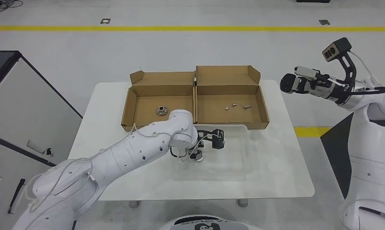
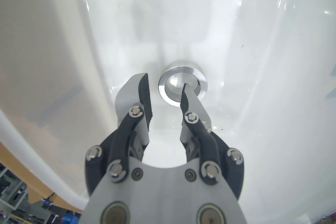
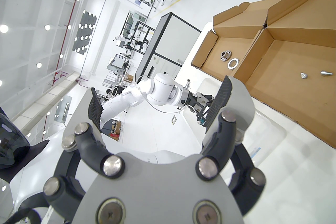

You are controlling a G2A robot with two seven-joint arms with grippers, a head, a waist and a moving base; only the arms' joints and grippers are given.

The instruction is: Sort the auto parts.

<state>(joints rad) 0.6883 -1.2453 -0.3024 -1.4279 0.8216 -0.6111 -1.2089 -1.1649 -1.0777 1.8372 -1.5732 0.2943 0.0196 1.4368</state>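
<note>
Left arm (image 1: 138,149) across table (image 1: 271,170); left gripper (image 2: 164,89) low in white tray (image 2: 262,25), jaws apart, one tip inside metal ring (image 2: 183,64), one outside; right gripper (image 3: 160,93) spread, held high off table's side; cardboard boxes (image 1: 174,109) behind tray hold flange (image 3: 225,55), washer (image 3: 233,63), bolts (image 3: 325,73).

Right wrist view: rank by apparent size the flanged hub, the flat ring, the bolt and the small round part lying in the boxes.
Largest: flanged hub and flat ring, alike, so unranked.
Next: bolt, about as long but thinner.
Smallest: small round part.
</note>
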